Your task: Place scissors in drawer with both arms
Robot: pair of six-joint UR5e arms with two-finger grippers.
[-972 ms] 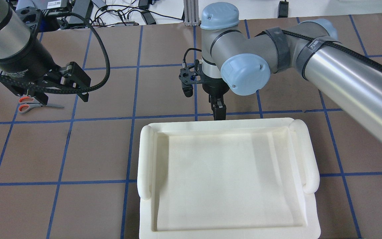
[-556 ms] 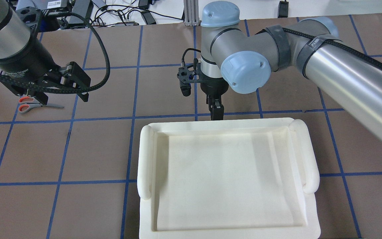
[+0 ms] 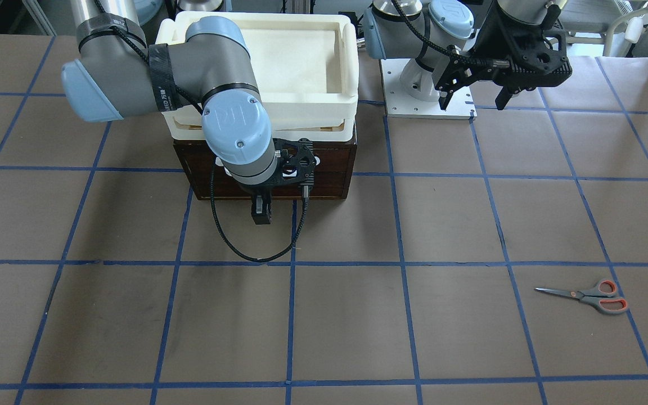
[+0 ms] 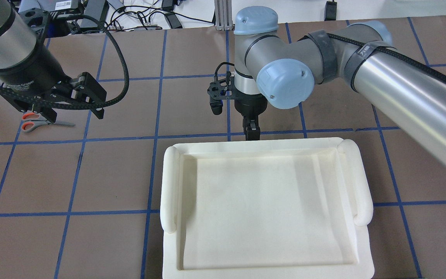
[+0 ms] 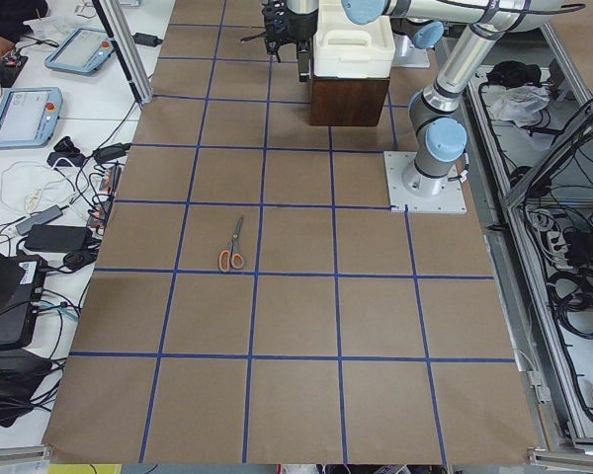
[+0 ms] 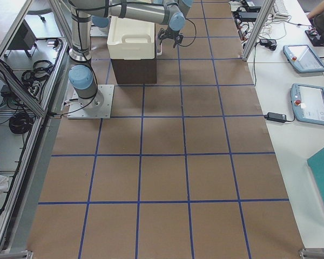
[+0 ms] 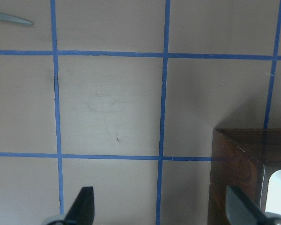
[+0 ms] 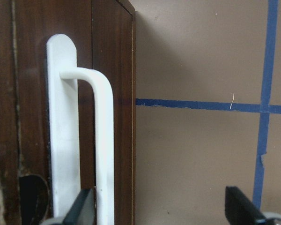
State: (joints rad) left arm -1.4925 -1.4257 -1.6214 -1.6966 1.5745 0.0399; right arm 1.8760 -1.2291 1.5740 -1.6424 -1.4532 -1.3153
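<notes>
The scissors (image 3: 588, 295) lie flat on the brown table, far out on my left side; they also show in the overhead view (image 4: 37, 124) and as a blade tip in the left wrist view (image 7: 11, 18). The dark brown drawer (image 3: 324, 169) is shut. Its white bar handle (image 8: 103, 140) stands between my right gripper's fingers, close to one fingertip (image 8: 82, 208). My right gripper (image 3: 261, 216) is open in front of the drawer. My left gripper (image 4: 74, 115) is open and empty, high above the table and apart from the scissors.
A white foam tray (image 4: 170, 186) sits on top of the drawer cabinet (image 5: 348, 99). The left arm's base plate (image 3: 428, 107) is bolted beside the cabinet. Blue tape lines grid the table. Cables and tablets lie off the table's edge (image 5: 40, 217).
My right wrist and gripper have shifted slightly sideways in front of the drawer. The left arm and the scissors have not moved.
</notes>
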